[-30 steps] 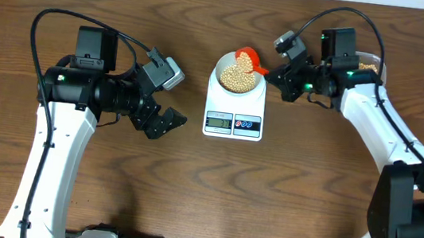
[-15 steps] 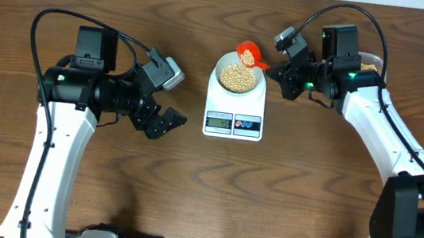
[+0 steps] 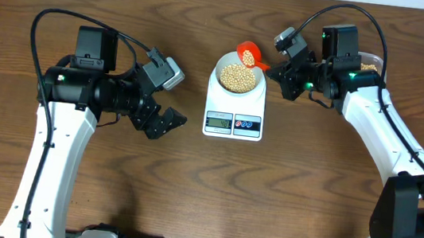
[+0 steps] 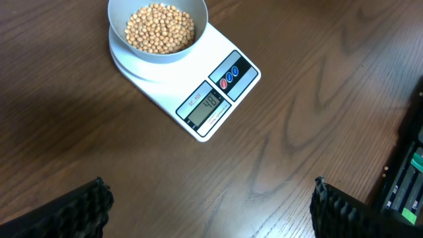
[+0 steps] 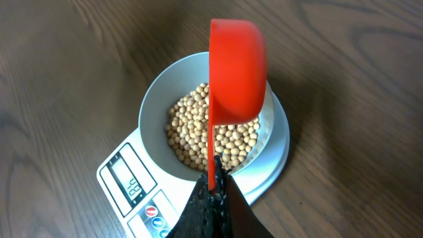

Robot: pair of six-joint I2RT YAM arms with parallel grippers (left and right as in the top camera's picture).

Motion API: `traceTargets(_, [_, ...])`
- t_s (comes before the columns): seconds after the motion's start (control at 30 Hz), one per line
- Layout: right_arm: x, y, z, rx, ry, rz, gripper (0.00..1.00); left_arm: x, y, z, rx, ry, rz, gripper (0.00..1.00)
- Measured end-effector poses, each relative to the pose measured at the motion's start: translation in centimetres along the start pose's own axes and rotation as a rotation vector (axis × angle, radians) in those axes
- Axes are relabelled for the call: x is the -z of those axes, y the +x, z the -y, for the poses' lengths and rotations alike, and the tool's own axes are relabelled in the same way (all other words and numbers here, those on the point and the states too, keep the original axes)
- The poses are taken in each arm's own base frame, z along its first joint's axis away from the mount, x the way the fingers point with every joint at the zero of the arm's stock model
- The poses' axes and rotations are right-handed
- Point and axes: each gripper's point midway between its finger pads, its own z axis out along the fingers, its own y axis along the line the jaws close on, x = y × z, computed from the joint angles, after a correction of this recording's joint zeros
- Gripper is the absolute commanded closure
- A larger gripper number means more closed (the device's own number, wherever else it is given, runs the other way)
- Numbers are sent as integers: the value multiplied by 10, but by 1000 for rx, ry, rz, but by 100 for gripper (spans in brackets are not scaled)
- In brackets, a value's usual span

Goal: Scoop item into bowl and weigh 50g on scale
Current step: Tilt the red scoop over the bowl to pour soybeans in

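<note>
The white bowl (image 3: 219, 76) stands on the white scale (image 3: 229, 105) and holds a heap of tan beans (image 3: 238, 76). My right gripper (image 3: 276, 69) is shut on the handle of a red scoop (image 3: 248, 56), held tilted above the bowl's far right rim with a few beans in it. In the right wrist view the scoop (image 5: 234, 73) stands on edge over the bowl (image 5: 155, 109) and the beans (image 5: 195, 132). My left gripper (image 3: 167, 122) is open and empty, left of the scale. In the left wrist view the scale (image 4: 198, 86) shows 48.
A clear tub (image 3: 370, 65) with more beans sits at the far right, mostly hidden behind my right arm. My left fingers (image 4: 211, 211) hover over bare wooden table to the left of the scale. Equipment lines the table's front edge.
My right gripper has drawn the red scoop up a little at the bowl's far right rim. The left arm has not moved.
</note>
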Motion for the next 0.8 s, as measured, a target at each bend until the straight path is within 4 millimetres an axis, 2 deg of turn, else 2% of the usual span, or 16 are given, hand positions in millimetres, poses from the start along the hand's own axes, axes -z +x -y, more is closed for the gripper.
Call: traceTargets(0.8, [0, -3, -4, 25, -25, 17, 99, 0, 0, 0, 0, 0, 0, 2])
